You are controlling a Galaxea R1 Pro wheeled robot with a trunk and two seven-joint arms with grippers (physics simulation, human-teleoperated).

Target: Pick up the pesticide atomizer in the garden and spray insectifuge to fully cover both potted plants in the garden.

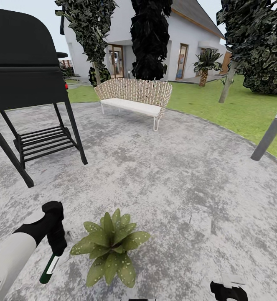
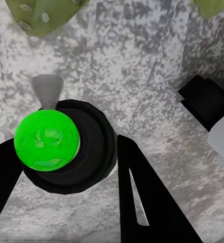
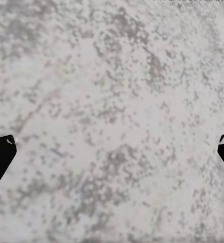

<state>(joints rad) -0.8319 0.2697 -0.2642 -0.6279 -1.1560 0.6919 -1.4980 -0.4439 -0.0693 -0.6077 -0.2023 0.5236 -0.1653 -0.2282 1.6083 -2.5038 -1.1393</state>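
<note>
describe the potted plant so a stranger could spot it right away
On the round grey patio, look away from the black grill and the wicker bench, to the near edge of the head view. The potted plant sits low there, beside the left gripper holding the atomizer. Its pointed, pale-speckled green leaves form a rosette, unlike the dark trees behind.

White left forearm (image 1: 8, 257), black wrist, black hand (image 1: 57, 246)
</note>
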